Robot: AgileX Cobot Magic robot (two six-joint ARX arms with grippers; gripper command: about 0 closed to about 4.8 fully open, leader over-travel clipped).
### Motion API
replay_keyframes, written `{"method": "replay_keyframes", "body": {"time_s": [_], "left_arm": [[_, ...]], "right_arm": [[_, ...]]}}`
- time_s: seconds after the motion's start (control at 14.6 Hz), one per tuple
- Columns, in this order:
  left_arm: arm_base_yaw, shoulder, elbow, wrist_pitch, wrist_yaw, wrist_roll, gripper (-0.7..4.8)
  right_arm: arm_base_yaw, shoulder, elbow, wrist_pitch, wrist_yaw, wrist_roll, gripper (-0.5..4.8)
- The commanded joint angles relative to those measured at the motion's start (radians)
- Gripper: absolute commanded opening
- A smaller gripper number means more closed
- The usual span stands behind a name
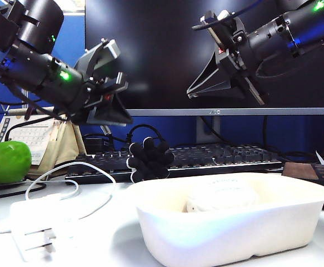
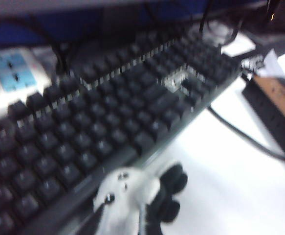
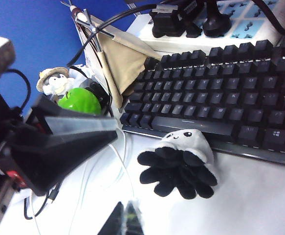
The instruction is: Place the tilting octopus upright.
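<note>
One octopus (image 3: 180, 161) tilted, two hands (image 1: 103, 83) (image 1: 220, 69) hovering empty

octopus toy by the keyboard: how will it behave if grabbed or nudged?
The octopus looks plush, so it probably squashes under the fingers and weighs little. It leans against the keyboard, tentacles splayed, so a nudge may flop it over rather than slide it.

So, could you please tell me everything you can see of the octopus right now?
The octopus is a small plush toy with a white domed head, two black dot eyes and black knobbly tentacles. It is tilted over: its head leans against the front edge of the keyboard and its tentacles splay toward the camera on the white table. In the exterior view it sits behind the white tub. Neither hand touches it.
</note>
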Motion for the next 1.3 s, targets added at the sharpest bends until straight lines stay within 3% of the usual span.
{"method": "replay_keyframes", "body": {"time_s": [0.07, 0.34, 0.48, 0.62, 1.03, 1.3], "left_arm": [[-0.002, 0.002, 0.008, 0.012, 0.005, 0.001, 1.26], [-0.008, 0.002, 0.008, -0.063, 0.070, -0.044, 1.26], [-0.024, 0.002, 0.008, -0.087, 0.076, -0.044, 1.33], [-0.037, 0.002, 0.008, -0.086, 0.069, -0.043, 1.83], [-0.038, 0.130, 0.008, -0.076, 0.065, -0.043, 1.83], [-0.038, 0.132, 0.008, 0.126, 0.087, -0.053, 1.83]], "right_arm": [[0.001, -0.004, 0.003, 0.010, 0.000, 0.000, -0.05], [0.001, -0.004, 0.003, 0.010, 0.000, 0.000, -0.06], [0.001, -0.004, 0.003, 0.010, 0.000, 0.000, -0.06], [0.001, -0.004, 0.003, 0.010, 0.000, 0.000, -0.05], [0.001, -0.005, 0.003, -0.060, -0.008, 0.000, -0.06], [0.001, -0.004, 0.003, -0.077, -0.008, 0.000, -0.06]]}}
